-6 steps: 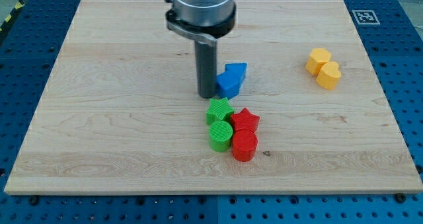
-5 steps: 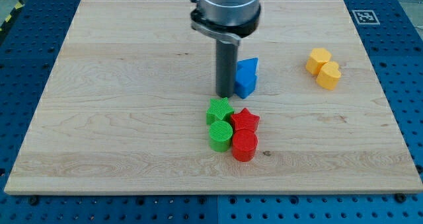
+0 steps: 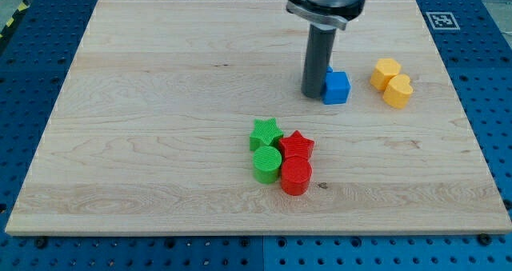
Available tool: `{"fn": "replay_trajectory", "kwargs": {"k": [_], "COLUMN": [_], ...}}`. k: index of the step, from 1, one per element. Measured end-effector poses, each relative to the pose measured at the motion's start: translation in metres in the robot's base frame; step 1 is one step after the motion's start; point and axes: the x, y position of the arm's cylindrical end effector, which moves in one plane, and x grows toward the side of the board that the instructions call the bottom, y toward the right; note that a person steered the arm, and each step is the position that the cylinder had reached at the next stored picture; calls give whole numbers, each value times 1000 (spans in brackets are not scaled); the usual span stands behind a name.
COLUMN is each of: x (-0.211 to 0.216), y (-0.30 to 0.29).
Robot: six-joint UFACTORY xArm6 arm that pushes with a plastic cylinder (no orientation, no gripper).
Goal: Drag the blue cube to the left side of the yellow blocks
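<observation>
The blue cube (image 3: pixel 337 87) sits on the wooden board (image 3: pixel 160 103), right of centre toward the view's top. My tip (image 3: pixel 313 96) touches the cube's left side. A second blue block shows only as a sliver (image 3: pixel 329 69) behind the rod, above the cube. Two yellow blocks stand to the cube's right, touching each other: a hexagonal one (image 3: pixel 386 72) and a heart-shaped one (image 3: pixel 398 91). A narrow gap of board separates the cube from them.
A cluster lies below the centre: a green star (image 3: pixel 265 133), a green cylinder (image 3: pixel 267 164), a red star (image 3: pixel 297 145) and a red cylinder (image 3: pixel 295 176). A printed marker tag (image 3: pixel 442 20) sits at the board's top right corner.
My tip has swept to the view's right and slightly up, pushing the blue blocks along with it. The blue cube now lies close to the left of the yellow blocks.
</observation>
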Motion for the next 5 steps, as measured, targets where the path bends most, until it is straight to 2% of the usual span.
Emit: {"fn": "replay_trajectory", "kwargs": {"k": [1,2,3,4,5], "x": [1,34,62,60,39], "y": [13,13,47,129,183]}}
